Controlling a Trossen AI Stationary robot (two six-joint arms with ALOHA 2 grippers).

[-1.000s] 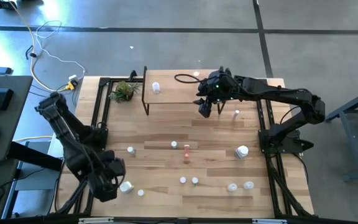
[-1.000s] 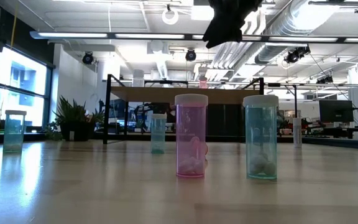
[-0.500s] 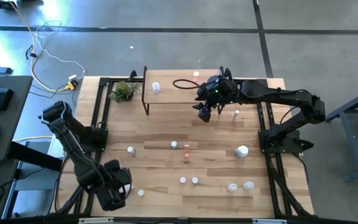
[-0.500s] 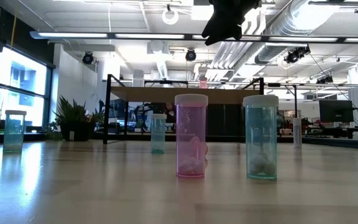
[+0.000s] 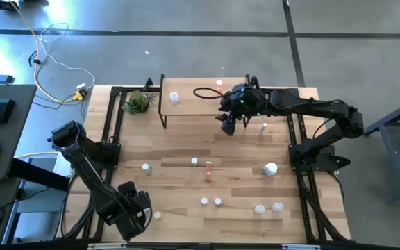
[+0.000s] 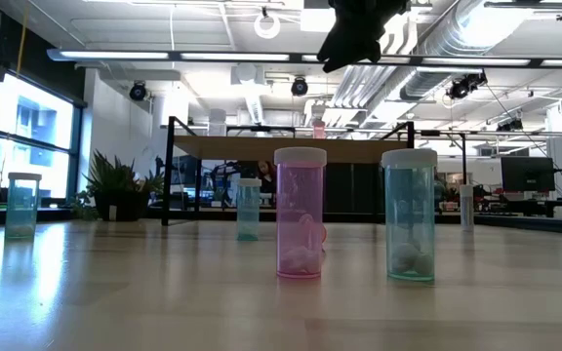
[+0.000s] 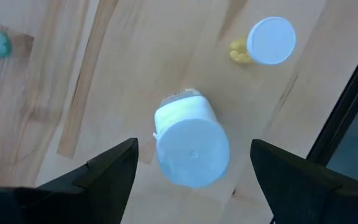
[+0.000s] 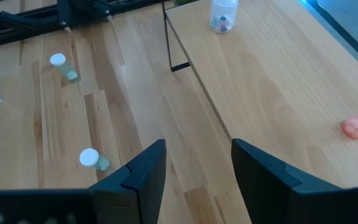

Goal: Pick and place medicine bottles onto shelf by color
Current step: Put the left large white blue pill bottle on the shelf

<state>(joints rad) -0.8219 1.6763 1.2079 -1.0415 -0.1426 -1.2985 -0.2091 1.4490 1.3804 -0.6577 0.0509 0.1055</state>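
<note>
Directly beneath the left gripper (image 7: 191, 163), its fingers spread and empty, a white bottle (image 7: 190, 147) stands upright on the surface, cap toward the gripper.

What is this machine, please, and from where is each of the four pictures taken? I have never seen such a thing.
It is a robot with two dark arms at a wooden table. One picture looks down from above, one looks level across the tabletop, and one comes from each wrist. Small medicine bottles stand scattered on the table; a low shelf stands at the far edge. The left claw is open, empty, right above a white bottle. The right claw hangs at the shelf's front edge, open and empty.
</note>
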